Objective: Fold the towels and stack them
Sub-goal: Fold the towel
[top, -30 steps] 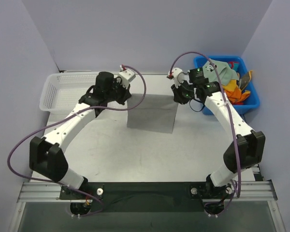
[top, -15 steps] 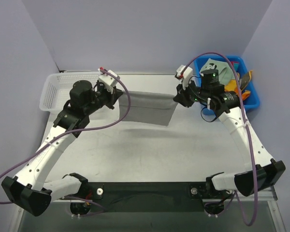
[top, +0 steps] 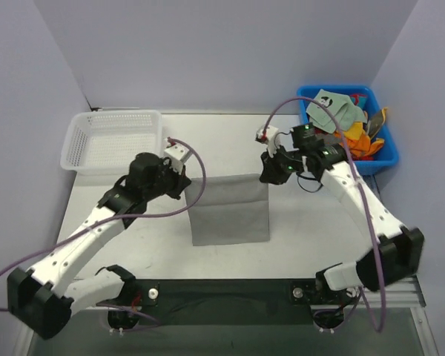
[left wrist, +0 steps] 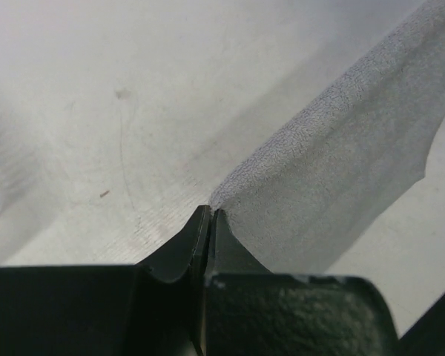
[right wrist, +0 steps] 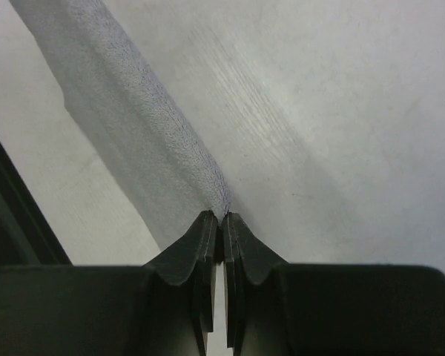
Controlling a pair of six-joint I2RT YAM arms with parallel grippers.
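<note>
Top view first. There are two containers at the far side of the counter (top: 319,230): a white mesh basket (top: 111,141) in the left corner and a blue bin (top: 386,159) in the right corner. The bin holds a heap of bunched-up towels (top: 341,111). I can pick out pale green, orange and a bit of red, but they're too tangled to count properly.

One grey towel (top: 230,211) is out in the middle of the counter, between the two arms and well apart from both containers. The left gripper (top: 184,182) is at its far left corner and the right gripper (top: 269,173) at its far right corner. The rest of the cloth spreads back toward the arm bases. A purple cable loops off each arm but only the left one crosses the cloth.

Left wrist view: the jaws are pinched fully together on a corner of the grey towel, and the cloth rises off the counter from there.

Right wrist view: same deal, jaws clamped tight on the other corner, with the cloth running away as a raised, rolled-looking edge.
</note>
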